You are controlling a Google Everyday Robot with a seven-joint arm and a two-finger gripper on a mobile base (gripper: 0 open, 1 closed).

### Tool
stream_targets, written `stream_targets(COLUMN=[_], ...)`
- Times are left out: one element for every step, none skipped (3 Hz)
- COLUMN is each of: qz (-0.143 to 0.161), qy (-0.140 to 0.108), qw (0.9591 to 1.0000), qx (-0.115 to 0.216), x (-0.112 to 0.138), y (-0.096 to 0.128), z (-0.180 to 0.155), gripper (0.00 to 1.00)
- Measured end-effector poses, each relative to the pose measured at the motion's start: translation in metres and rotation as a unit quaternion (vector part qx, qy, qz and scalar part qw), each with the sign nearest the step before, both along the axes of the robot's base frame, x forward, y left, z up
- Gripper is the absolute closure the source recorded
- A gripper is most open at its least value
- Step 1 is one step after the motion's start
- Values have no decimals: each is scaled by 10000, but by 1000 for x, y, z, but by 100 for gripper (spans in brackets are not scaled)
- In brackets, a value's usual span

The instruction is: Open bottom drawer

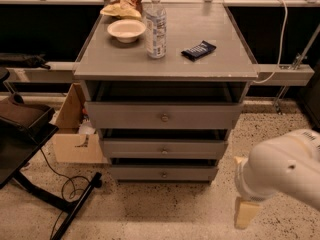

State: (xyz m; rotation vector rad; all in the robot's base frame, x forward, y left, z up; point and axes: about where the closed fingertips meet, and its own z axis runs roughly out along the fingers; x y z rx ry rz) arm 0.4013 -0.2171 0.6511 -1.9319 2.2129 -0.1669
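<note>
Camera view: drawer (135, 173) (end effector (245, 213) lower-right)

Drawers: 3, namely top drawer (130, 115), middle drawer (135, 148) and bottom drawer (137, 173). Round knobs: 3, one per front. On the bench (215, 66): 1 bowl (126, 30), 1 bottle (156, 26), 1 dark packet (198, 50), 1 crisp bag (123, 3). Floor: 1 cardboard box (75, 134). Gripper (246, 213): 1, low at right of the drawers.
</note>
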Motion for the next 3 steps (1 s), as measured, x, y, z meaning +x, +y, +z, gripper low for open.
stream_targets(qz=[13, 2, -85], qy=[421, 387, 245], qw=[9991, 9992, 9996], qx=[-50, -36, 99], x=[-15, -13, -2], y=[-8, -7, -3], z=[-73, -75, -98], gripper=[0, 0, 0])
